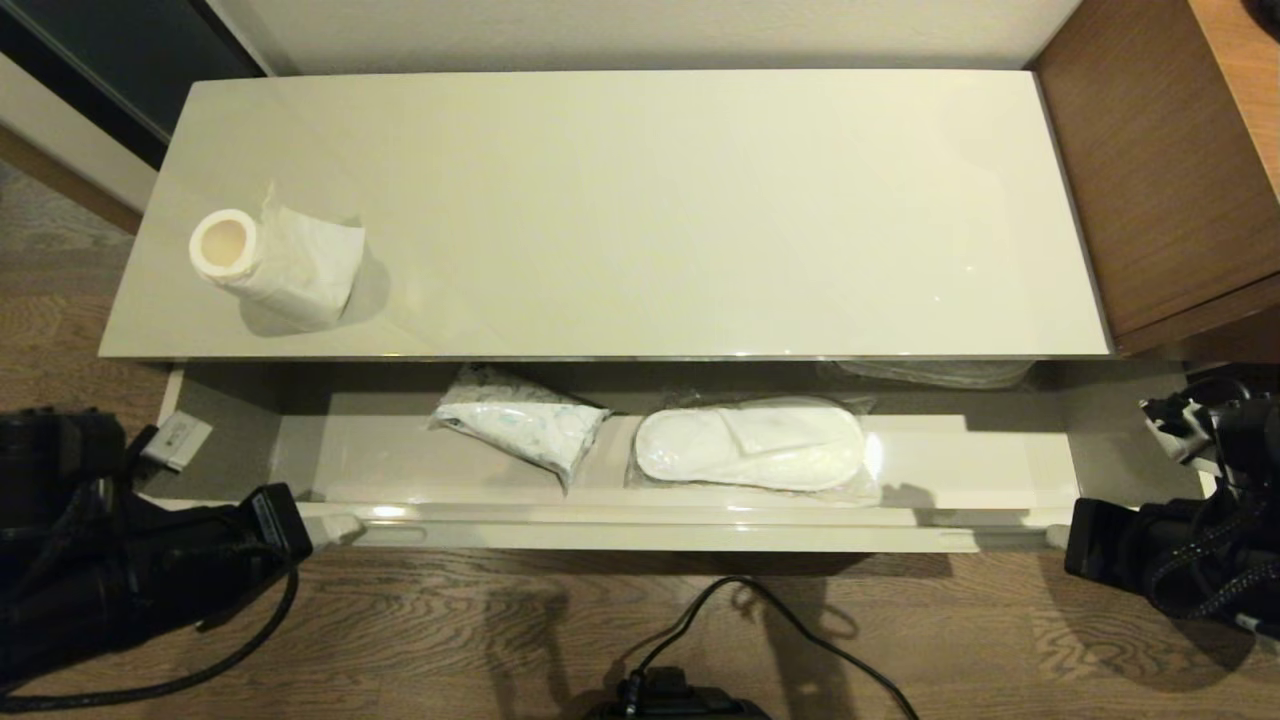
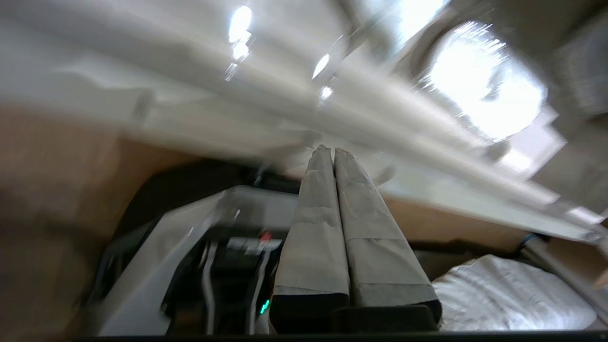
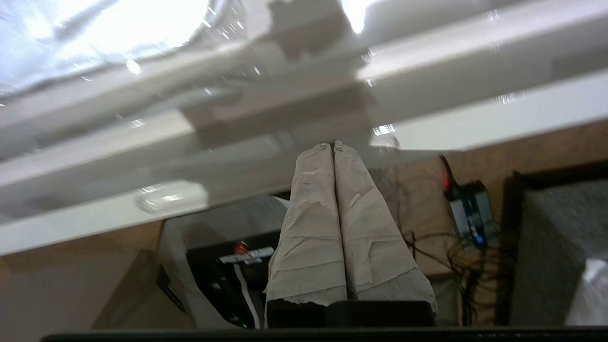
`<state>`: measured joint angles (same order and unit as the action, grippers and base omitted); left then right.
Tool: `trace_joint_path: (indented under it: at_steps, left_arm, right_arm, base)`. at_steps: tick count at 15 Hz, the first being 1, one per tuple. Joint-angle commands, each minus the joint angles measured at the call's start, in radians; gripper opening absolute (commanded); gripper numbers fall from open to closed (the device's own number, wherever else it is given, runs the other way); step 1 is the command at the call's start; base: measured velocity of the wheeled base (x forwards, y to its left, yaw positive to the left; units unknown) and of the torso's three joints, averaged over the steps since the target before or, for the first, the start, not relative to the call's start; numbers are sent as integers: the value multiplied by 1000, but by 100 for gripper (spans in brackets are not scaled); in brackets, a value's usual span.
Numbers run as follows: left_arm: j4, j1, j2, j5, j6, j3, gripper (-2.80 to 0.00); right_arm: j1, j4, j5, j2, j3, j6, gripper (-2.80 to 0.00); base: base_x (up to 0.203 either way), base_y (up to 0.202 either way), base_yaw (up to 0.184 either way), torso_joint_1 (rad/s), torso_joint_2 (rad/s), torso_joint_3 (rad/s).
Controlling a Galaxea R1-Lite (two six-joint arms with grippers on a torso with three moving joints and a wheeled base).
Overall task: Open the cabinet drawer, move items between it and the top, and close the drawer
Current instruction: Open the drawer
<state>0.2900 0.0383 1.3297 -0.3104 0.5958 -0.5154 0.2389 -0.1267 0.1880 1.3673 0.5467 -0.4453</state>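
Observation:
The cabinet drawer stands pulled out below the top, its pale grey floor showing. A white toilet paper roll with a cream core and a loose flap lies on the top near its left end. My left gripper is nearly shut, its tips at the left end of the drawer front; in the left wrist view the left gripper points at the blurred cream drawer front. At the drawer front's right end is my right gripper, shut on nothing; the right wrist view shows the right gripper just under the drawer front.
Inside the drawer lie plastic-wrapped white slippers and a white packet with green-blue print; another wrapped item sits at the back right under the top. Brown wooden furniture stands to the right. A black cable runs on the wooden floor.

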Motion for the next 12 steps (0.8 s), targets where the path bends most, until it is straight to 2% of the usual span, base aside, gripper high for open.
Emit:
trace_joint_path:
  at_steps: [1,6,10,12]
  left_arm:
    - [-3,0,-33,-4,6,-41,-280]
    - [12,0,59,6,2,-9,-280]
    - [208,0,187,7,3,76,-280]
    - [242,0,218,7,2,91,-280]
  right_arm:
    - [0,-1,-2,-17,13,-1,-280]
    - [1,-5,-4,50,-7,-10,-280]
    - [1,-143,-15,129,-75,-19,-280]
    - [0,-160,-18,139,-85,-18,-280]
  base:
    - [0,0,0,0,0,0]
    - [0,0,0,0,0,0]
    - [0,0,0,0,0,0]
    - [0,0,0,0,0,0]
